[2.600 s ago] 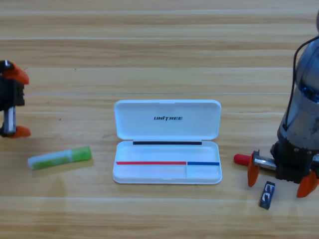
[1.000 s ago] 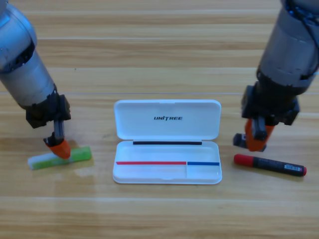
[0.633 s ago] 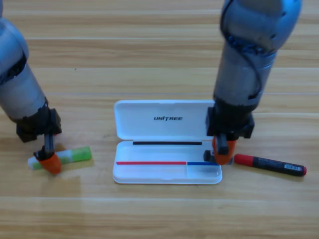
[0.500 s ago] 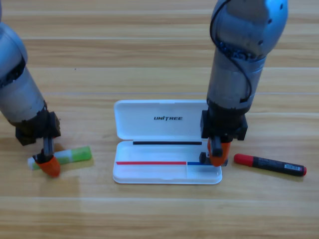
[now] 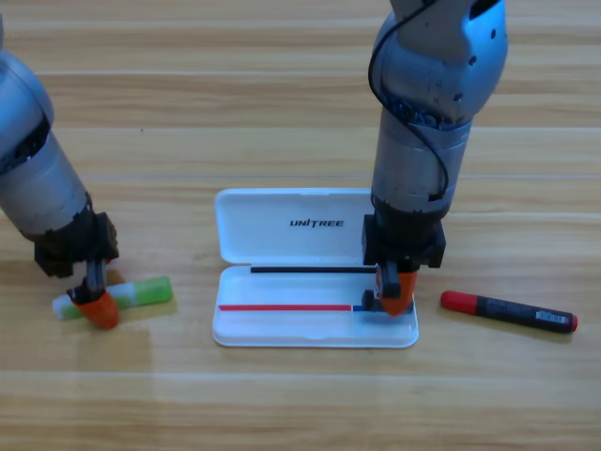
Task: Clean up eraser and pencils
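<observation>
1. Right gripper (image 5: 392, 299) hangs low over the case (image 5: 315, 266)'s small right compartment, seemingly clamped on the eraser (image 5: 370, 303), placed to drop it there.
2. Left gripper (image 5: 94, 303) straddles the green stick (image 5: 127, 295)'s white end; its grasp I cannot tell.
3. Marker (image 5: 509, 312) lies right of the case, apart.

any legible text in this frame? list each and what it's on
"UNITREE": black print on the open lid of the white case.
Black marker: it has a label, too small to read.
Green stick under the left tool: nothing readable.
Right tool, down over the case's tray: no markings show.
</observation>
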Robot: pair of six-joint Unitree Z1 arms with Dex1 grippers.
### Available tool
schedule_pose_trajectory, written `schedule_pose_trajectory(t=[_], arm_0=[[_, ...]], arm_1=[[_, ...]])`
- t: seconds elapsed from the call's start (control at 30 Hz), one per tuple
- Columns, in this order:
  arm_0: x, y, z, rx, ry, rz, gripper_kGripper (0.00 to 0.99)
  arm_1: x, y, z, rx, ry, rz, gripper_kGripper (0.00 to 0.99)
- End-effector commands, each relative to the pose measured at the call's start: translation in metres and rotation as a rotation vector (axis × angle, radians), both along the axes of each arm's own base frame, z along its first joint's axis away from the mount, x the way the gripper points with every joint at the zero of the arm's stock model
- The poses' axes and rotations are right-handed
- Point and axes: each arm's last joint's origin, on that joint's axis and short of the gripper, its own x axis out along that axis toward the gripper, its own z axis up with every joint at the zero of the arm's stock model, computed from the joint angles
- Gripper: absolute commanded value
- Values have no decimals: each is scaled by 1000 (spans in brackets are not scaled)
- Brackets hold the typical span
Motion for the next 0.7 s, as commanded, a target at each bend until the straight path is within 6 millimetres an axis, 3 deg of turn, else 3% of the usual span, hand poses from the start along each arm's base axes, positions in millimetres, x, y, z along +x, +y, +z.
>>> schedule_pose_trajectory(t=[0.03,0.2,0.27,0.5,0.6,0.67,0.7], arm_0=[[7,4,-27,41,67,6,746],[8,3,-27,42,64,-20,494],[9,3,-26,39,63,-39,382],[8,2,-24,30,59,-64,156],[8,3,-22,29,56,-70,67],[8,2,-21,30,54,-72,0],[8,2,-20,27,51,-70,0]], arm_1=[[-3,12,-31,-66,33,34,0],[-4,13,-31,-65,32,38,51],[-5,14,-31,-66,33,40,186],[-9,17,-32,-67,37,47,305],[-10,16,-30,-66,36,46,311],[-13,13,-22,-63,34,47,334],[-16,8,-14,-58,30,46,402]])
